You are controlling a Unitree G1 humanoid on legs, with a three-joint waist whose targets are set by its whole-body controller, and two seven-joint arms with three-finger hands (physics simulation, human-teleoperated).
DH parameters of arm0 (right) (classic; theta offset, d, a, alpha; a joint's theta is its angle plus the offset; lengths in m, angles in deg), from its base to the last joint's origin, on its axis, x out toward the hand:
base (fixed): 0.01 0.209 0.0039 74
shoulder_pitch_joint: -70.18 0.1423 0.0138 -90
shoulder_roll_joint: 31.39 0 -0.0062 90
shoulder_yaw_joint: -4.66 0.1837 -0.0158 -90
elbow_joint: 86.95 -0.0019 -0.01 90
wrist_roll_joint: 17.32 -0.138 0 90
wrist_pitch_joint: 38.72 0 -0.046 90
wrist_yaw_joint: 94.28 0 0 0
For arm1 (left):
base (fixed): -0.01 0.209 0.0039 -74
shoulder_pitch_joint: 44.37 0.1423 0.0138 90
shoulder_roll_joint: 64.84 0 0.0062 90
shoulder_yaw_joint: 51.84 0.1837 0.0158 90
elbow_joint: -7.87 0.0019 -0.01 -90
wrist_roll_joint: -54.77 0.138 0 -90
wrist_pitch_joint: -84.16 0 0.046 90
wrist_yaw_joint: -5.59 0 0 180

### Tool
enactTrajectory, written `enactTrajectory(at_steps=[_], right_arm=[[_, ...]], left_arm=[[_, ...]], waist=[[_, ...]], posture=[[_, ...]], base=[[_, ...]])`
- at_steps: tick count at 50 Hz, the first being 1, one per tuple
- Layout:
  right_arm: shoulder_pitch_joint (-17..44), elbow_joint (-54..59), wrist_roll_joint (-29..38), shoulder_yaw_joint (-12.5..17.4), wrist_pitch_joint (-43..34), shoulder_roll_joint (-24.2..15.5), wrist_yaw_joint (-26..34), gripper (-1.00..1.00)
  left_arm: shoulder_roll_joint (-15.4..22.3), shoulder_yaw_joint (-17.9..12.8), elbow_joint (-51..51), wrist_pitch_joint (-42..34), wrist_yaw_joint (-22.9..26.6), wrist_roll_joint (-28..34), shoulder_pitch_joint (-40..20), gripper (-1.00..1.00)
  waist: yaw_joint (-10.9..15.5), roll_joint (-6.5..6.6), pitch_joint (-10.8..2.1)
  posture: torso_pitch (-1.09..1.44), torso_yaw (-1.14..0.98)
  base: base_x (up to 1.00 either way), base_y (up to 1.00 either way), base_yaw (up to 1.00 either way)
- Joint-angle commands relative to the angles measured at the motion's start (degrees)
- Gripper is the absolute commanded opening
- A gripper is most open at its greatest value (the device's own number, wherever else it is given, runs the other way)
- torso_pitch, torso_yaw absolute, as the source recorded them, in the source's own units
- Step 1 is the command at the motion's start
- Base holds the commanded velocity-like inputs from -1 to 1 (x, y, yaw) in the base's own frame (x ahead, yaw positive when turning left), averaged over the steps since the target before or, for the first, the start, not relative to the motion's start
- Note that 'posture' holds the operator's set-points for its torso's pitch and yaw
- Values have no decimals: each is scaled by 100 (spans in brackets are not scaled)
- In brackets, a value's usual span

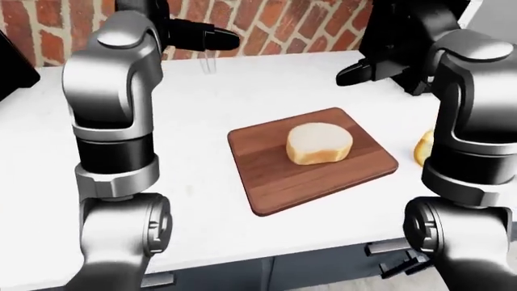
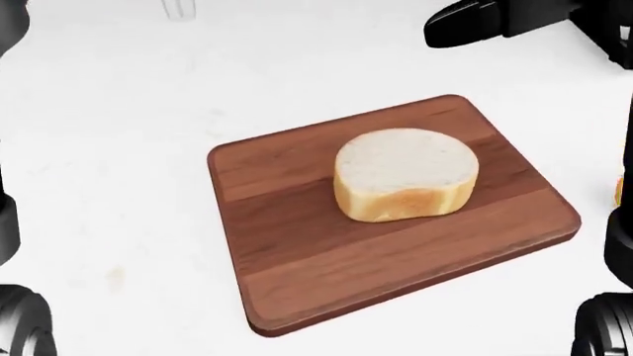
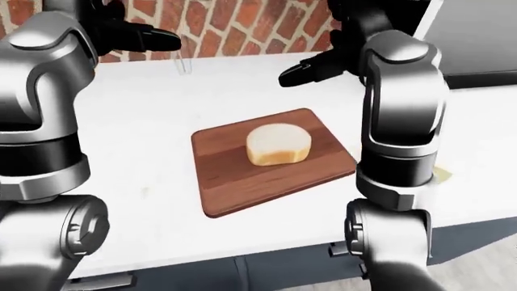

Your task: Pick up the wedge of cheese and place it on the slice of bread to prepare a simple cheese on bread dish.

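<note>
A thick slice of bread lies on a wooden cutting board in the middle of the white counter. The cheese wedge shows only as a yellow sliver to the right of the board, mostly hidden behind my right forearm. My left hand is raised at the top left, near the wall, with its fingers extended and empty. My right hand hovers above the counter, up and right of the board, with its fingers extended to the left and empty. Neither hand touches the bread or the cheese.
A clear glass stands on the counter near the brick wall, just below my left hand. A dark appliance fills the top right. The counter's near edge with drawer handles runs along the bottom.
</note>
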Motion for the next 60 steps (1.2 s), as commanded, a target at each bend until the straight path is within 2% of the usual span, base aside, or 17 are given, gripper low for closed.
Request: enactTrajectory(at_steps=[1,3,6,8,12,15,18,20,23,32,36,37,43,48,53,54,60], right_arm=[[240,-218,-25,16,89,-127,54,100],[216,-328,14,-32,144,-255,154,100],[223,-332,53,35,380,-389,236,100],[126,-203,121,74,1064,-493,238,100],[164,-364,300,-132,637,-775,899,100],[240,-277,583,-204,727,-849,1164,100],[305,163,948,-300,1484,-1044,1501,100],[416,478,1100,-187,1832,-1028,1672,100],[476,1006,1445,-192,2892,-1167,1790,100],[864,1714,2400,-102,3562,-1479,2897,100],[706,2126,2752,-200,5020,-1661,3230,100],[663,2229,2744,-154,5488,-1671,3220,100],[656,2832,3123,-59,6780,-1686,3301,100],[582,3091,3434,-98,7523,-1709,3454,100],[635,3162,3607,46,7612,-1729,3680,100],[685,3146,3724,187,7623,-2102,3659,100],[677,2961,3894,244,7463,-2519,4189,100]], left_arm=[[67,-44,-217,106,-16,40,-287,100],[71,-37,-244,80,-5,49,-309,100],[79,-36,-236,83,10,69,-325,100],[72,-33,-212,113,15,83,-315,100],[82,-24,-213,93,37,110,-358,100],[90,-10,-217,104,66,140,-352,100],[84,-16,-205,134,82,171,-332,100],[85,-23,-186,148,93,181,-339,100],[85,-26,-179,160,107,192,-333,100],[78,-17,-146,201,142,233,-325,100],[74,-13,-146,205,159,252,-320,100],[75,-9,-141,210,164,259,-323,100],[53,-4,-162,202,185,276,-326,100],[43,-9,-134,259,188,292,-279,100],[3,-3,-179,256,181,293,-227,100],[-17,14,-180,259,175,298,-224,100],[-76,37,-240,231,167,323,-199,100]], waist=[[-10,-13,-267],[-5,-47,-335],[10,-94,-330],[22,-114,-322],[46,-151,-334],[43,-159,-314],[29,-152,-296],[24,-148,-291],[10,-137,-279],[-32,-114,-252],[-53,-107,-238],[-60,-110,-242],[-83,-110,-270],[-81,-98,-284],[-74,-110,-308],[-71,-115,-311],[-23,-159,-300]], posture=[[0,0],[0,0],[0,0],[0,0],[0,0],[0,0],[0,0],[0,0],[0,0],[0,0],[0,0],[0,0],[0,0],[0,0],[0,0],[0,0],[0,0]], base=[[0,0,0],[0,0,0],[0,0,0],[0,0,0],[0,0,0],[0,0,0],[0,0,0],[0,0,0],[0,0,0],[0,0,0],[0,0,0],[0,0,0],[0,0,0],[0,0,0],[0,0,0],[0,0,0],[0,0,0]])
